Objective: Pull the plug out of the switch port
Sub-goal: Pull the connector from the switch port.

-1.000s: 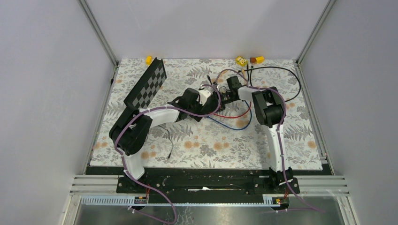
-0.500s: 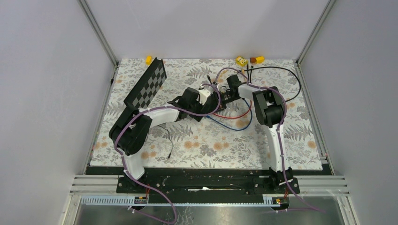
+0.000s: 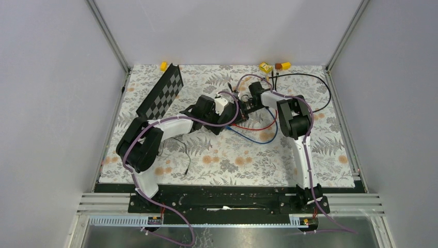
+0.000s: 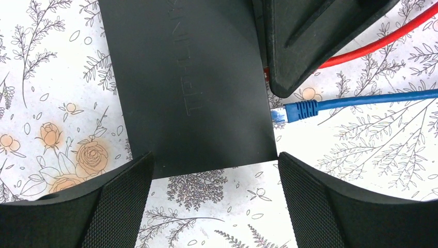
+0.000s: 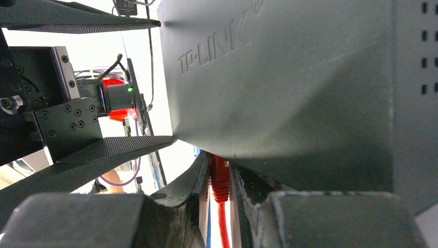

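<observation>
The step in hand is the pull itself, at the point where the grip is made but the plug is not yet out. The switch (image 4: 196, 88) lies flat on the table (image 4: 46, 77) between the 2 arms, its port edge turned toward the right arm. The right end effector (image 5: 220, 170) is clenched on the red plug (image 5: 219, 187), which appears to be seated in its port, with the red cable (image 4: 372, 44) trailing away behind it. A blue plug (image 4: 297, 110) sits in a neighbouring port along the same edge, untouched.

The left end effector (image 4: 214, 170) is released: its jaws stand wide, one off each corner of the switch's near end, straddling it without pinching it.

The next move probably calls for 2 things. The left jaws likely need to close on the switch body or press it down, since the light box would otherwise slide along with the plug. The right arm should then draw straight back along the port's axis. Whether the plug's latch tab is pressed cannot be told from these views.
</observation>
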Tool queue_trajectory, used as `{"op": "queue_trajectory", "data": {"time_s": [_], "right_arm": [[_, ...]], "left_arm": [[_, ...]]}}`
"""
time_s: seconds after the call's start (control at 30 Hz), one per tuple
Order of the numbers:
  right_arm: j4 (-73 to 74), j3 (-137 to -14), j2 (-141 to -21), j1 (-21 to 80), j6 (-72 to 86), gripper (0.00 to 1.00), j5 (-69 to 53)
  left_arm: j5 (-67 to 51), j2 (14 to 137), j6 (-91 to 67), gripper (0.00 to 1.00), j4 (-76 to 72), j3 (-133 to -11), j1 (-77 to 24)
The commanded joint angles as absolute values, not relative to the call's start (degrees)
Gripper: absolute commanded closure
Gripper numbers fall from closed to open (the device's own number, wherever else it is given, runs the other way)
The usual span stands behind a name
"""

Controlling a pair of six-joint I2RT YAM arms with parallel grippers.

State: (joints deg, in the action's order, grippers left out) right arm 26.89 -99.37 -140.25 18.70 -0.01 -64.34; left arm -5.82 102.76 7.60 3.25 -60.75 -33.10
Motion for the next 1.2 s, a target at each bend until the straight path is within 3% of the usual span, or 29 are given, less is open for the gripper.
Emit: {"op": "queue_trajectory", "data": {"time_s": [0.0, 0.43, 1.03, 1.17], "right_arm": [[31.3, -102.9, -143.5, 19.5, -2.9, 1.00, -63.2], [36.5, -109.3, -148.1, 20.5, -5.8, 1.00, -65.2], [37.2, -109.4, -148.5, 20.4, -4.9, 1.00, -63.9], [27.3, -101.6, -145.6, 20.5, 5.4, 1.00, -67.0]], "left_arm": [[-7.0, 100.6, 8.9, 0.09, 2.1, -61.4, -32.5], [-8.7, 105.2, 8.2, 0.09, 1.8, -67.0, -32.5], [3.4, 111.7, 6.7, 0.15, 5.1, -72.2, -32.5], [5.2, 112.2, 5.0, 0.16, 5.8, -71.7, -32.5]]}}
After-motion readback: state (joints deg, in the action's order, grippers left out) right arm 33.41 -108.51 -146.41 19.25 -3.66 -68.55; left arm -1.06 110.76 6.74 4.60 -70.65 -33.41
